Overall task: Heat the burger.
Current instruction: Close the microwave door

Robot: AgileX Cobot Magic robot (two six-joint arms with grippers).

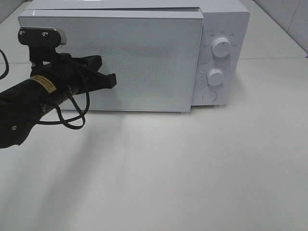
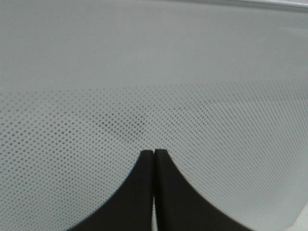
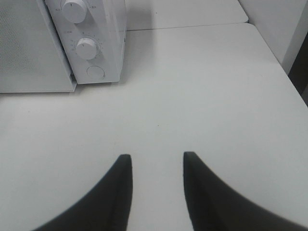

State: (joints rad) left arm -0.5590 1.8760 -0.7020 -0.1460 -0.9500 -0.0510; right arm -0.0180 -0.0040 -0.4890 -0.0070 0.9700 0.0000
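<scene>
The burger is out of view in every frame. A white microwave (image 1: 231, 24) stands at the back of the table, its dotted glass door (image 1: 144, 57) swung almost flat against the body. My left gripper (image 1: 114, 80) is shut, with nothing between its fingers, and its tips are at the door's front, left of centre. The left wrist view shows the same closed tips (image 2: 154, 152) right against the dotted door (image 2: 154, 72). My right gripper (image 3: 155, 157) is open and empty above bare table, some way from the microwave (image 3: 108, 33); the high view does not show it.
The microwave's control panel carries two round knobs (image 1: 221, 47) (image 1: 215, 76) and a round button (image 1: 209, 96). White tabletop (image 1: 192, 168) stretches in front and to the right. A black cable (image 1: 72, 120) loops under the left arm. A table edge (image 3: 293, 82) shows on the right side.
</scene>
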